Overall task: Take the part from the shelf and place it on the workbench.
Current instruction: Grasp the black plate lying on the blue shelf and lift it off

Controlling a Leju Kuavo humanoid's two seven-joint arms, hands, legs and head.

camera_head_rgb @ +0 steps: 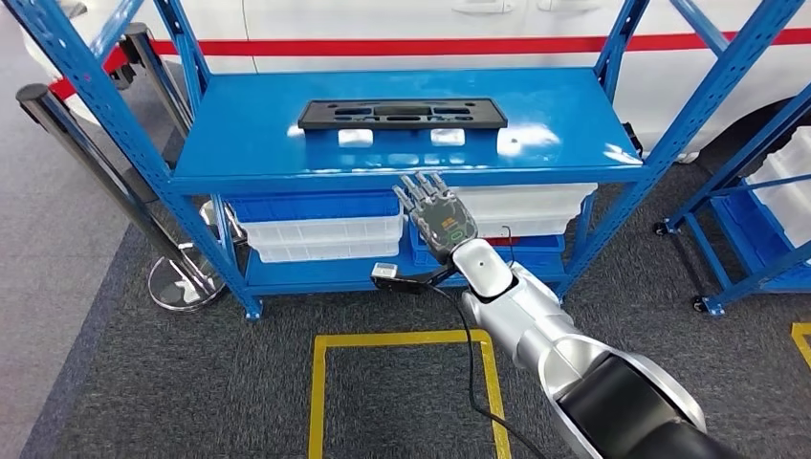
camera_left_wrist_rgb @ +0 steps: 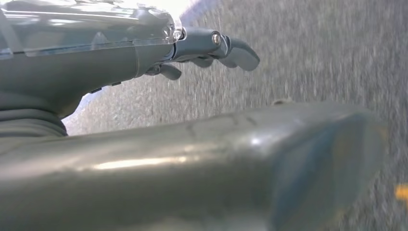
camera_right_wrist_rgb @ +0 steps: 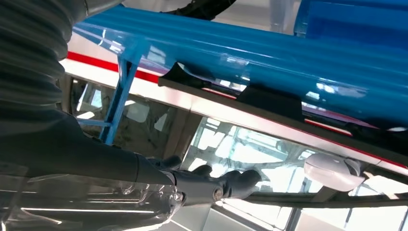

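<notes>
Black, long and flat, the part (camera_head_rgb: pixel 402 113) lies across the far middle of the blue shelf (camera_head_rgb: pixel 239 143), untouched. Raised just short of the shelf's near edge, the right robot hand (camera_head_rgb: pixel 436 214) holds nothing, fingers extended and apart, seemingly reaching for it

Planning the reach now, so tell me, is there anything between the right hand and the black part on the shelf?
Nothing visible does. The right hand is raised before the shelf's front edge, and the black part lies farther back on the top level with only bare blue surface between.
</notes>
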